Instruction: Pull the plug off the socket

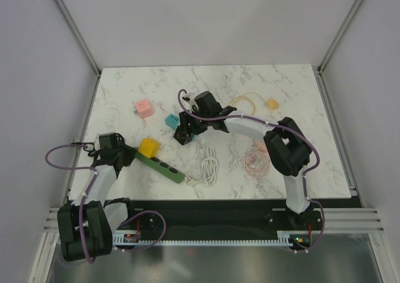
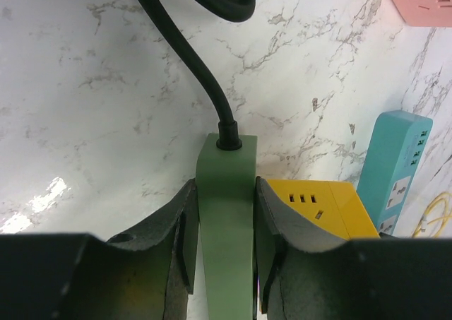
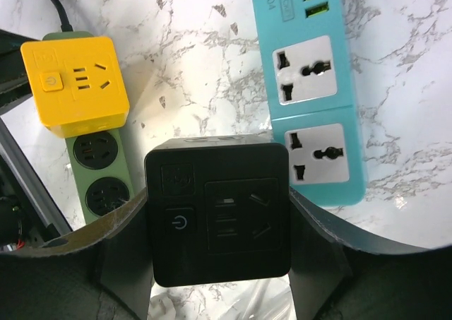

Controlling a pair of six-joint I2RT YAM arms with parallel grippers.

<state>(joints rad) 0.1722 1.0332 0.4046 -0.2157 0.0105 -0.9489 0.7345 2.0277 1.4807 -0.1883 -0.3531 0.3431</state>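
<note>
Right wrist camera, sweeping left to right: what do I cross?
In order: yellow cube adapter → black cube adapter → teal power strip.

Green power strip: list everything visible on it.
The green power strip lies flat, diagonal, on the marble table: a long matte olive plastic bar with round dark sockets on top. A yellow cube adapter sits plugged near one end; a black cord leaves that end, where the left gripper clamps its sides.
</note>
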